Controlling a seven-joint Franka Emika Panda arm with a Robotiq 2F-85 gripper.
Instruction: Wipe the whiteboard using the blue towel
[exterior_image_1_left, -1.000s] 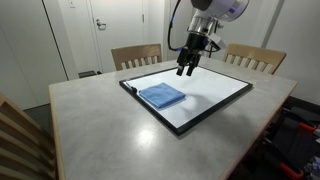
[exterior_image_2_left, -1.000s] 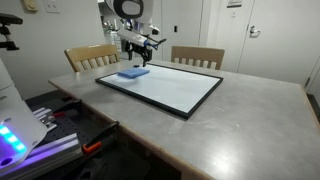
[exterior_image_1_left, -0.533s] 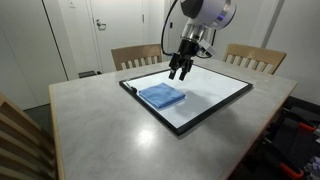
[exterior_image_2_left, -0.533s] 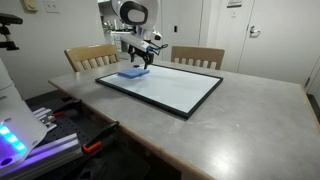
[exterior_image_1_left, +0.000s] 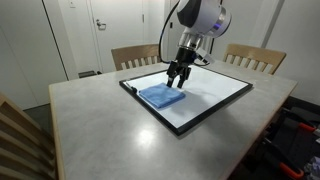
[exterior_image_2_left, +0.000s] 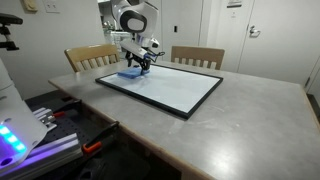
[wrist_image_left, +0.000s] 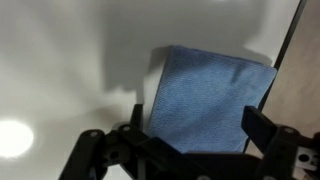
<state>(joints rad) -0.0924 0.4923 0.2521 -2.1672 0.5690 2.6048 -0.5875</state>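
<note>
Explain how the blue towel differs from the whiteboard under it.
The blue towel is soft folded cloth, blue all over; the whiteboard is a flat glossy white panel with a dark frame. The towel is much smaller than the whiteboard and covers only a part near one end of it. Both are roughly rectangular and lie flat, the whiteboard on the table.
</note>
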